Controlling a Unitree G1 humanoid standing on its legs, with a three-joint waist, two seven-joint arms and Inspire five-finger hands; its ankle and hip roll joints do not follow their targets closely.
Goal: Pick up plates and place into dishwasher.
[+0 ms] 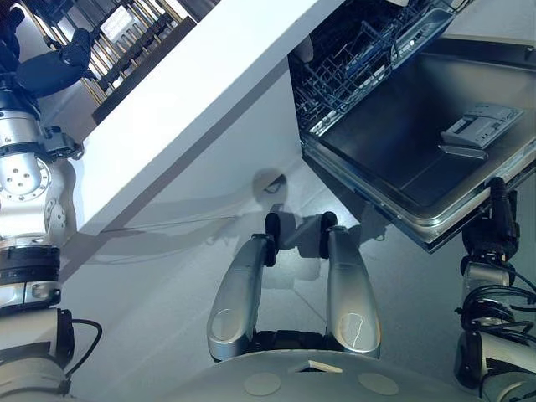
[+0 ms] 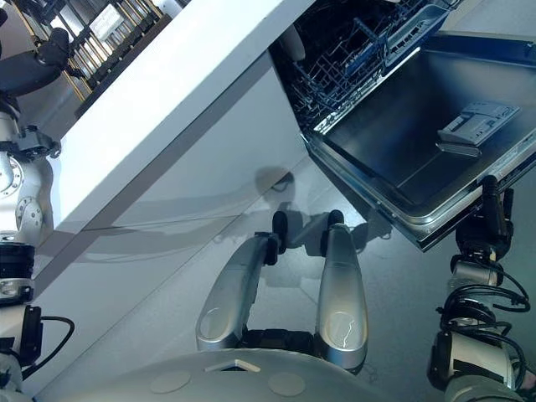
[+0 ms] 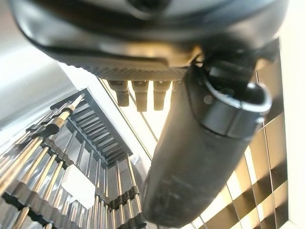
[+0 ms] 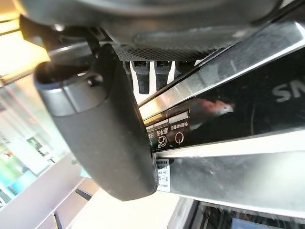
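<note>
The dishwasher stands open at the upper right, its steel door folded down flat. A blue wire rack sits inside the tub behind it. My right hand is raised just below the door's front edge; in the right wrist view its thumb and straight fingers lie close to the door's control strip, with the door's edge between them. My left hand is lifted at the far upper left, away from the dishwasher. Its thumb and fingers are relaxed and hold nothing.
A white counter runs diagonally from the upper middle to the left, beside the dishwasher. A grey detergent dispenser sits on the door's inner face. Metal bars of a rack stand beyond the left hand. Grey floor lies below.
</note>
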